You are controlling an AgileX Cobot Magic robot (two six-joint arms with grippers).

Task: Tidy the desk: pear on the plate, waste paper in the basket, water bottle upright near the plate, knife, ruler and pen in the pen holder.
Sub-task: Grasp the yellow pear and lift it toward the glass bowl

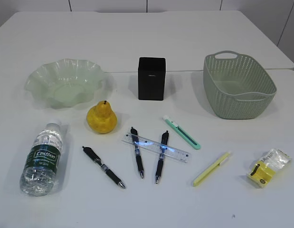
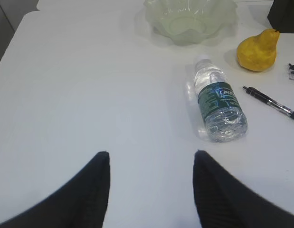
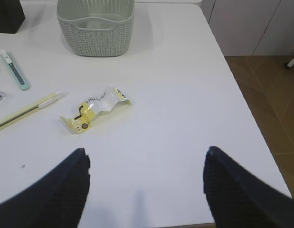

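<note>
A white table carries everything. At the back left sits a frilled pale-green plate, at the back middle a black pen holder, at the back right a grey-green basket. A yellow pear stands just in front of the plate. A water bottle lies on its side at the front left. Three black pens lie in the middle, two of them under a clear ruler. To the right lie a green knife, a yellow pen and a crumpled yellow wrapper.
</note>
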